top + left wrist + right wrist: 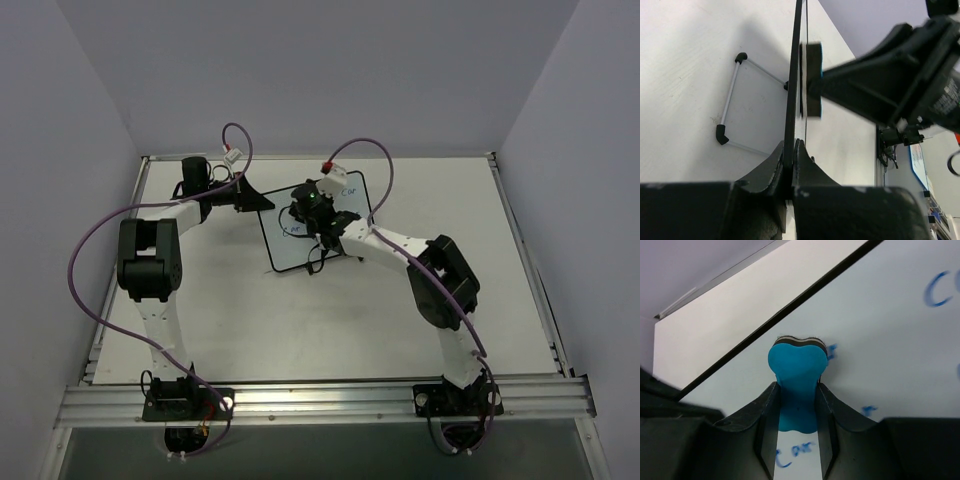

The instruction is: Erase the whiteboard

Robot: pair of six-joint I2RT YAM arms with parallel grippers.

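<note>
At the back of the table: the whiteboard [285, 248], with blue words [940, 287].
Your left end effector [792, 146]: clamped on its edge.
Your right end effector [796, 386]: clamped on the eraser [797, 362], touching the board beside the words.

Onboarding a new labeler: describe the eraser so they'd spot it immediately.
On the table, find the whiteboard at far centre, its edge gripped by the left tool. The right tool reaches its face, pinching the eraser. It is the only solid blue, bone-shaped block, beside thin blue handwriting.
</note>
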